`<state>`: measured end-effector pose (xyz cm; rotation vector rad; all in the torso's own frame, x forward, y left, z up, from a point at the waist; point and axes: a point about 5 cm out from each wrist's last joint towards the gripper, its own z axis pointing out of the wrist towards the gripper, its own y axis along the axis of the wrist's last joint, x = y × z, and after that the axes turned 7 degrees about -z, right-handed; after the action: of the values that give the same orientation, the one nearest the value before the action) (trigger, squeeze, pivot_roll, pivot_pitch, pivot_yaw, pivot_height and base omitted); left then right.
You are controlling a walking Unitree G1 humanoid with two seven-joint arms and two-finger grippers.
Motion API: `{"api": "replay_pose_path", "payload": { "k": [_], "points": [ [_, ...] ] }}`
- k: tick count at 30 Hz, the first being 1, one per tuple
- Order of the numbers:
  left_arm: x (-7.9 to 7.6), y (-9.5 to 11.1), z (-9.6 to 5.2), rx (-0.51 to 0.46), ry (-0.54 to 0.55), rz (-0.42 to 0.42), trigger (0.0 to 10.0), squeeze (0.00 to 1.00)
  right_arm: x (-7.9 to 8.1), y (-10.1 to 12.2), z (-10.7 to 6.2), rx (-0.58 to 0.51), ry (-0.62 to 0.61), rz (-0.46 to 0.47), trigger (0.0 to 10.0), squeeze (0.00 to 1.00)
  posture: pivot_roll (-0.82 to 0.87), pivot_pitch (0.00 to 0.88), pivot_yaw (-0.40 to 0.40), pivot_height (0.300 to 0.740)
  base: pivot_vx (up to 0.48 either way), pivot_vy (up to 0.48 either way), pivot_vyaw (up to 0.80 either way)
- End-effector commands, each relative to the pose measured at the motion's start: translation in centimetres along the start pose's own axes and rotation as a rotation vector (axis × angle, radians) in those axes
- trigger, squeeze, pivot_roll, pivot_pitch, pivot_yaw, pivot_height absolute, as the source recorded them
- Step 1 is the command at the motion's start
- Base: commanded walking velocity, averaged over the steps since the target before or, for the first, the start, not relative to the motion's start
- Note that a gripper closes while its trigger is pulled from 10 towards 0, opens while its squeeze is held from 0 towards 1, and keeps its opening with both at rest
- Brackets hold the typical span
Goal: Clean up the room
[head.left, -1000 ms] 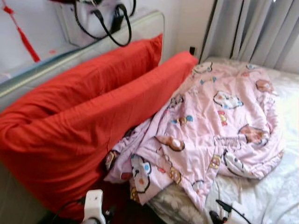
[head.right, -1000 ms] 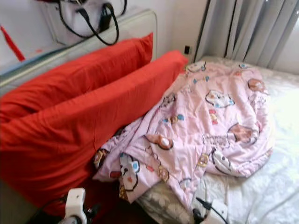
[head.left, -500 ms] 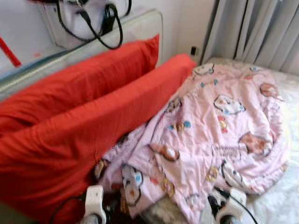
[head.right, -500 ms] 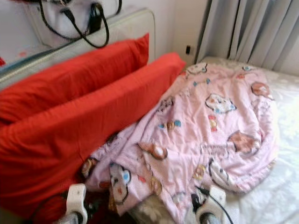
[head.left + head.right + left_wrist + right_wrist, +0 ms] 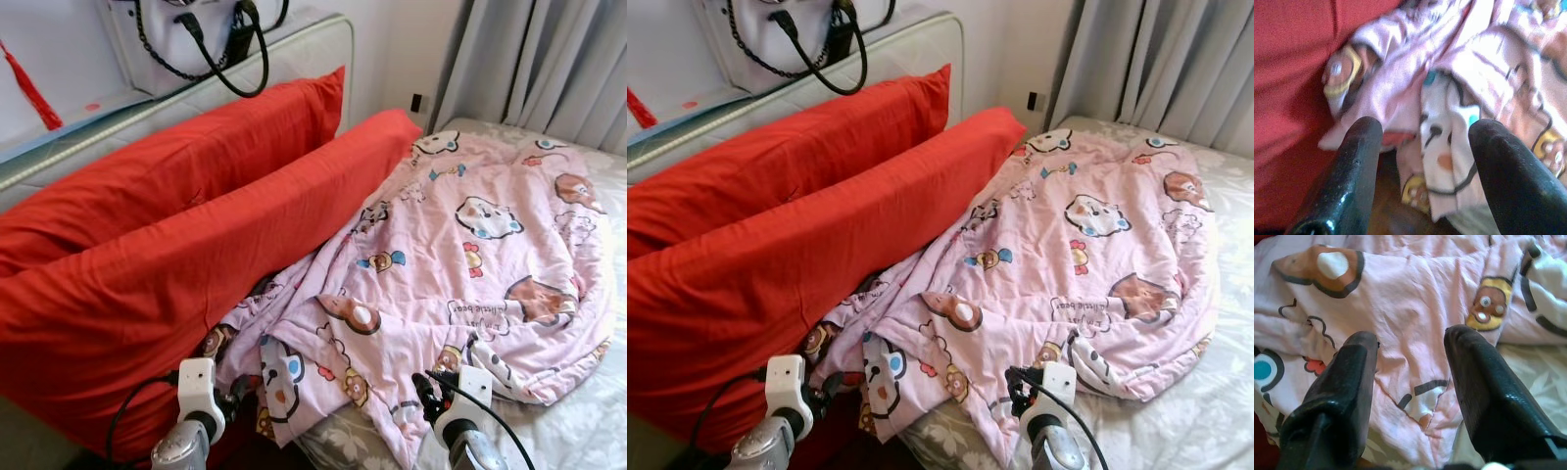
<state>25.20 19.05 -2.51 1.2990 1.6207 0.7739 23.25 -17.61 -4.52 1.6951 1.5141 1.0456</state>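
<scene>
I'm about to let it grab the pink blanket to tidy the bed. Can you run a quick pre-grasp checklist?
1. Left gripper open: ok.
2. Right gripper open: ok.
3. Both aimed at the pink blanket: ok, near its crumpled front edge.
4. Fingers already touching cloth: cannot tell.
5. Blanket free to lift: not ok, one side is pressed against the front red pillow.
6. Handbag above the headboard out of the way: ok.

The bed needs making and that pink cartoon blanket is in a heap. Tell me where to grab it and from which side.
Take the pink blanket by its near hem, where a loose point of cloth hangs over the mattress edge. Come from the near side, over the flowered sheet: that edge is free. The right gripper is open above it; the left gripper, also open, faces the bunched corner beside the red pillow.
</scene>
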Motion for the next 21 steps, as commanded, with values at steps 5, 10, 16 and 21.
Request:
{"api": "replay_pose_path", "payload": {
  "k": [5, 10, 16, 21],
  "points": [
    [-0.1, 0.6, -0.2, -0.068, -0.007, -0.014, 10.0, 0.0, 1.0, -0.1, 0.0, -0.001, 0.063, -0.074, 10.0, 0.0, 0.06, 0.05, 0.014, 0.725, 0.0, 0.0, 0.0],
    [-0.4, 0.8, -0.2, -0.082, -0.017, -0.009, 10.0, 0.0, 1.2, -0.4, -0.2, -0.013, 0.076, -0.072, 10.0, 0.0, 0.07, 0.046, 0.014, 0.705, 0.0, 0.0, 0.0],
    [-0.6, 1.0, -0.3, -0.1, -0.028, -0.007, 10.0, 0.0, 2.1, -0.9, -0.1, 0.027, 0.083, -0.102, 10.0, 0.0, 0.07, 0.034, 0.016, 0.705, 0.0, 0.0, 0.0],
    [-0.7, 0.9, -0.4, -0.104, -0.032, -0.011, 10.0, 0.0, 2.4, -1.1, -0.2, 0.037, 0.111, -0.112, 10.0, 0.0, 0.07, 0.033, 0.015, 0.675, 0.0, 0.0, 0.0]
  ]
}}
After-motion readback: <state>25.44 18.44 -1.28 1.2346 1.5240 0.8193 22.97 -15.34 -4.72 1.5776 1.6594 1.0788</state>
